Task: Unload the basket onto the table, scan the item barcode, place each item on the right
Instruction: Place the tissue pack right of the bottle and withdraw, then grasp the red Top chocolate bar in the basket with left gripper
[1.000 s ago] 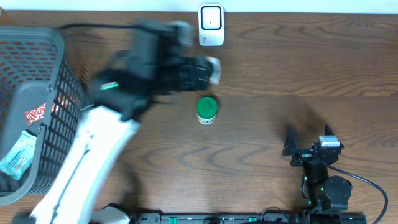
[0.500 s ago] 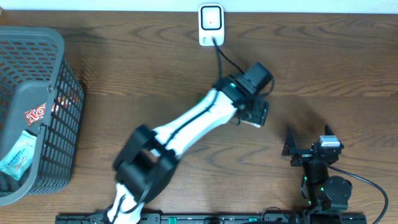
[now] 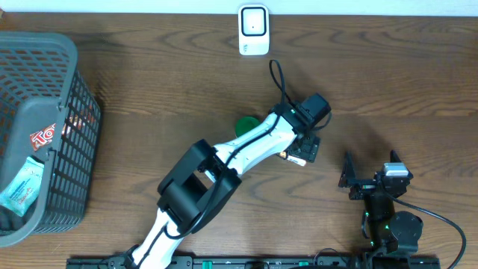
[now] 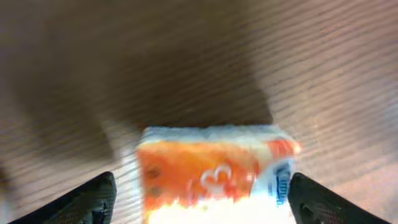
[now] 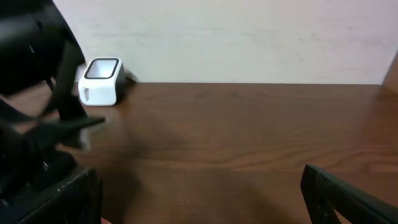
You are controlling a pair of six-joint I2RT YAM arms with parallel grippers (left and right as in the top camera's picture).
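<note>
Overhead, the left arm reaches across the wooden table (image 3: 149,82) to right of centre, its left gripper (image 3: 302,146) low over a small orange-and-white packet (image 3: 296,158) that lies well away from the white barcode scanner (image 3: 253,30) at the far edge. The step in hand looks like setting the packet down. Next, the arm would need to lift straight up, clear of the packet.

The left wrist view adds what overhead hides: blurred, but the jaws are spread wide, the packet is between them, and there is a gap at one side, so it looks released.

Overhead shows the green-capped jar (image 3: 246,125) half hidden behind the arm, the grey basket (image 3: 78,149) at left, and the right gripper (image 3: 370,166) parked near the front – jaws spread, empty.
</note>
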